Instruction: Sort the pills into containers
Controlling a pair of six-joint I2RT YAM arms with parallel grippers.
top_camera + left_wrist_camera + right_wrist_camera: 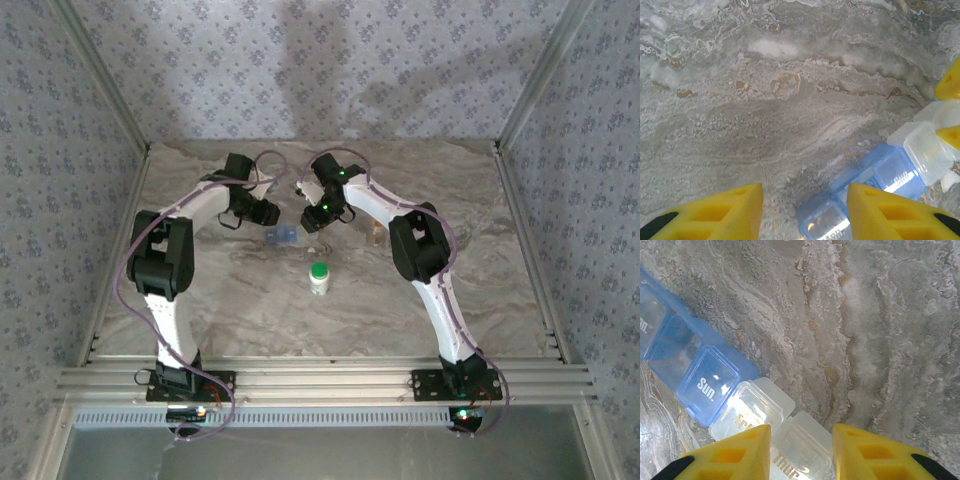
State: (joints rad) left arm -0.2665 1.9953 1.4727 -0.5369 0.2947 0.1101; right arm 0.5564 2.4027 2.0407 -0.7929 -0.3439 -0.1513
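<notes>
Below, the pill organizer (747,410) sits between the right fingers (735,455).

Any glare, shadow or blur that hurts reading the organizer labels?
Top external view: soft, arm shadows on the back wall, labels too small. Left wrist view: glare streaks wash out the blue organizer lettering. Right wrist view: sharp, "Sun." legible, mild glare on the clear organizer.

Two arms (165,255). Two grippers: left gripper (805,210), right gripper (802,450). One green-capped bottle (319,277). Two pill boxes: one blue box (707,382), one clear box (755,407).
</notes>
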